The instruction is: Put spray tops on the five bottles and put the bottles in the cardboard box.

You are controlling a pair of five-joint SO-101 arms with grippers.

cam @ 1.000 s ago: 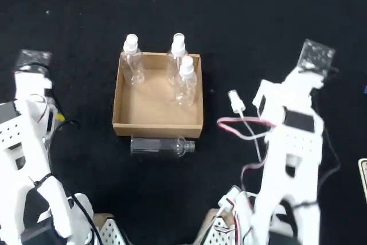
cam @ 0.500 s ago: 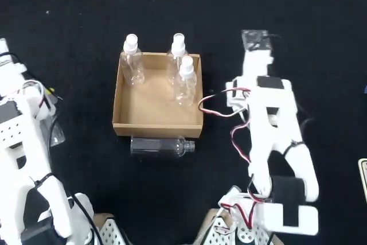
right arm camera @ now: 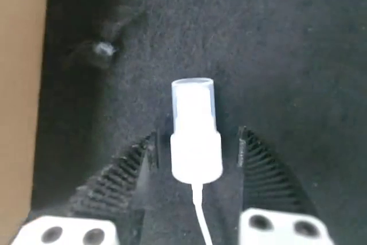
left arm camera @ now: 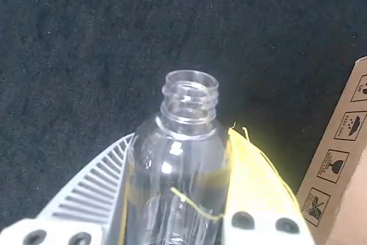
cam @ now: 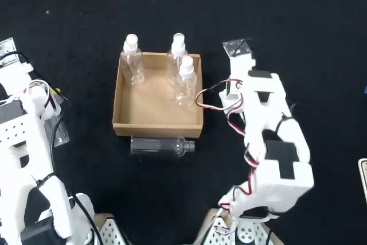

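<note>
My left gripper (left arm camera: 183, 142) is shut on a clear bottle (left arm camera: 184, 159) with no top, its open mouth pointing away from the wrist. In the high view this gripper (cam: 47, 100) and bottle (cam: 50, 113) are at the table's left side. My right gripper (right arm camera: 196, 139) stands open around a white spray top (right arm camera: 196, 136) lying on the black cloth, a finger on each side. From above, that gripper (cam: 232, 102) is just right of the cardboard box (cam: 157, 125). Three capped bottles (cam: 186, 81) stand in the box. An uncapped bottle (cam: 160, 146) lies in front of it.
The box's printed corner (left arm camera: 344, 159) is close to the held bottle, and its wall (right arm camera: 20, 84) runs beside the spray top. The right arm's red and white cables (cam: 209, 93) loop near the box. A pale object (cam: 362, 176) sits at the right edge.
The right arm swung left across the table and came down over the spray top, its open fingers now either side of it. The left arm shifted slightly with its bottle.
</note>
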